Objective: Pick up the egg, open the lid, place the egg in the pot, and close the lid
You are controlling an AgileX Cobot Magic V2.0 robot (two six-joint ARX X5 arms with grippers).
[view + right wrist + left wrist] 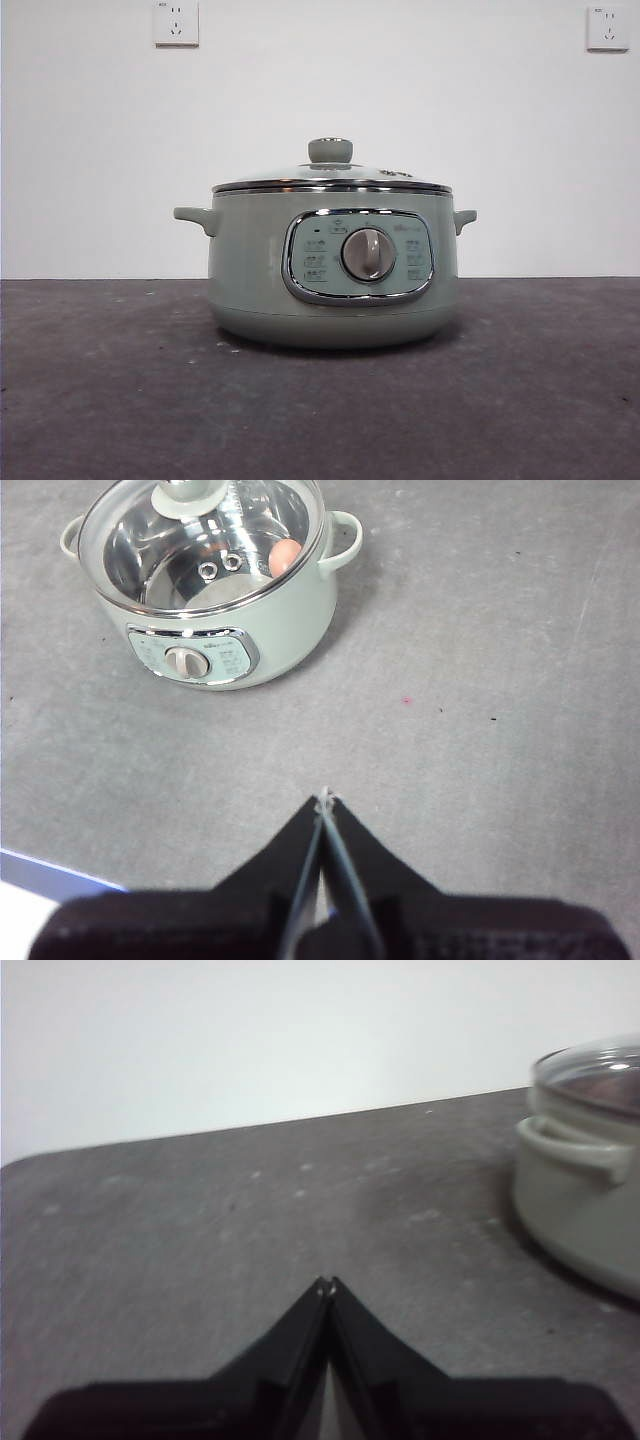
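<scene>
The pale sage-green pot (330,265) stands in the middle of the grey table with the glass lid (332,178) resting flat on its rim. In the right wrist view the reddish-brown egg (285,553) shows through the lid (200,540), lying inside the pot (215,610). My right gripper (324,798) hangs shut and empty well back from the pot, over bare table. From the left wrist view, my left gripper (327,1283) is shut and empty, off to the side of the pot (585,1200) near one of its handles. Neither arm shows in the front view.
A silver dial (367,254) sits in the chrome-framed panel on the pot's front. Two wall sockets (176,22) hang on the white wall behind. A blue and white edge (40,880) lies near the right gripper at the table's border.
</scene>
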